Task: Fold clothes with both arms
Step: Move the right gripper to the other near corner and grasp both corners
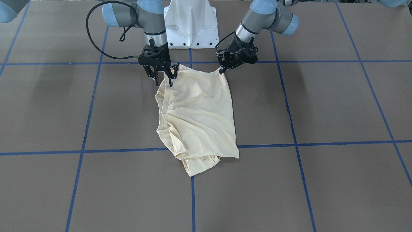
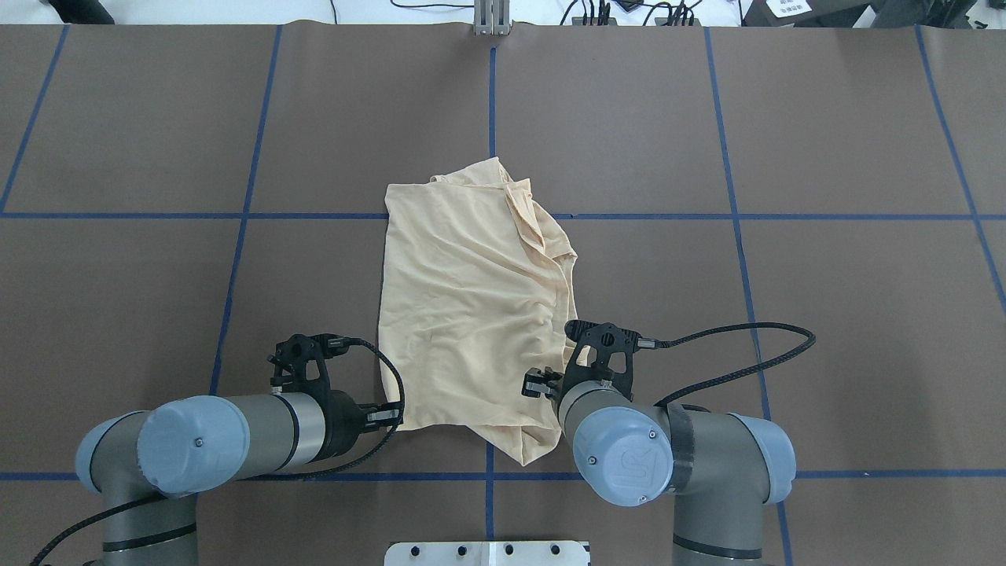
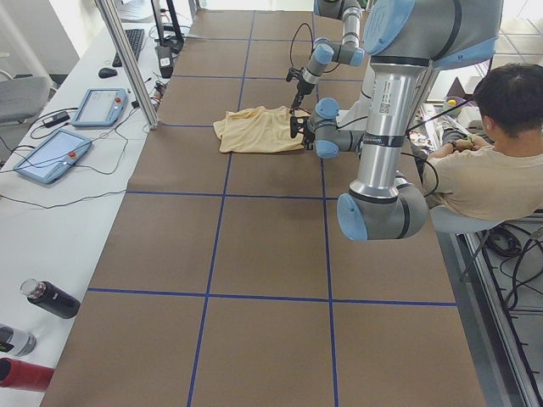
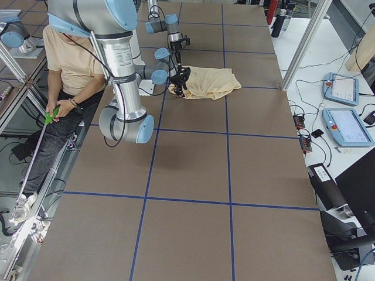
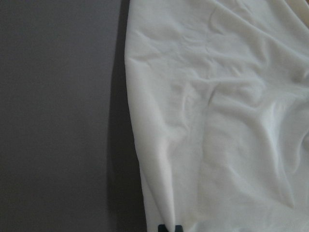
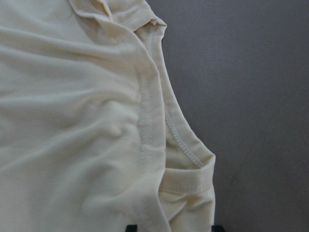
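- The cream T-shirt (image 1: 199, 119) lies crumpled mid-table (image 1: 322, 106) (print hidden), across a blue tape line (image 1: 96, 150).
- The left gripper (image 1: 222, 70) is pinched on one robot-side corner.
- The right gripper (image 1: 164, 80) has its fingers spread astride the other corner's hem.

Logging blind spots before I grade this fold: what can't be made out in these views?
1. How much of the T-shirt the left gripper pinches: its fingertips are cut off by the bottom edge of the left wrist view and are small in the front-facing view.
2. Right gripper: mostly cut off by the bottom edge of the right wrist view.
3. The T-shirt's sleeves: lost in its folds in every view.
4. Both grippers: too small in the side views.
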`<state>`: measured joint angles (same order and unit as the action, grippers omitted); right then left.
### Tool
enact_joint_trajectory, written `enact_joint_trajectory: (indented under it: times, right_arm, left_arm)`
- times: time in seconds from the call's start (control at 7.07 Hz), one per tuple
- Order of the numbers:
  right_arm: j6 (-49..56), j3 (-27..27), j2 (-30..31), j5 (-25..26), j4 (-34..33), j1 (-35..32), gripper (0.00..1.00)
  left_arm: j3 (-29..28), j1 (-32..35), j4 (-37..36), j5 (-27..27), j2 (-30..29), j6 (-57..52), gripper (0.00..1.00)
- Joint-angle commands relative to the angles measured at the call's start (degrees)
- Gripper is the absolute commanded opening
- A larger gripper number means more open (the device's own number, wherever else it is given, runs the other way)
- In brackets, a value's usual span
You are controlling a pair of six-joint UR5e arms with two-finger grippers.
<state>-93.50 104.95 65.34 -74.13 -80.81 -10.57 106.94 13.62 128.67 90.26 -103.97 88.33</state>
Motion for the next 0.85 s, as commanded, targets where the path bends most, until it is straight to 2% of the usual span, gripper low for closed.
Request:
enact_joint_trajectory:
  times: [0.0, 0.14, 0.42, 0.71]
  right_arm:
    - [0.0, -1.0, -0.2, 0.7, 0.1, 0.5, 0.57]
    - [0.0, -0.9, -0.2, 0.7, 0.0, 0.6, 0.54]
    - [0.0, -0.8, -0.3, 0.7, 0.0, 0.6, 0.28]
    - [0.2, -0.4, -0.2, 0.7, 0.0, 0.6, 0.17]
  left_arm:
    - [0.0, 0.0, 0.0, 0.0, 0.0, 0.0, 0.0]
    - [0.0, 0.0, 0.0, 0.0, 0.1, 0.0, 0.0]
    - [0.0, 0.0, 0.0, 0.0, 0.1, 0.0, 0.0]
    - [-0.1, 0.0, 0.0, 0.0, 0.0, 0.0, 0.0]
